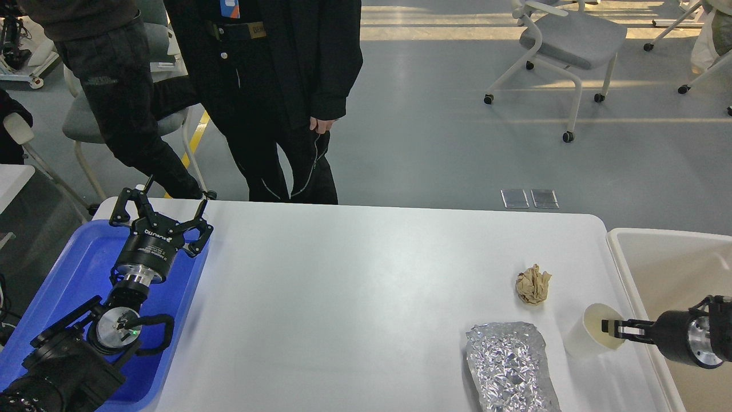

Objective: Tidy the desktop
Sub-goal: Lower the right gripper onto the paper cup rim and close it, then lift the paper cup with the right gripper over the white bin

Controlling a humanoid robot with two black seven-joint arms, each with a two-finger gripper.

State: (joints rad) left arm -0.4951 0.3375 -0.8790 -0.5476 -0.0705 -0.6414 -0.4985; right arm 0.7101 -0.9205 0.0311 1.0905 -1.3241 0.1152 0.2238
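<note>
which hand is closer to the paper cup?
Right. The right hand is at the paper cup, a finger at its rim. The left hand is across the desktop, over the blue tray.

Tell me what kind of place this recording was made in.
Probably an office or lab room used for robot trials: a white desktop on a grey floor, wheeled office chairs behind it, and two people standing by watching.

free: desktop middle, left | blocked: right edge, paper ball, foil, cup
</note>
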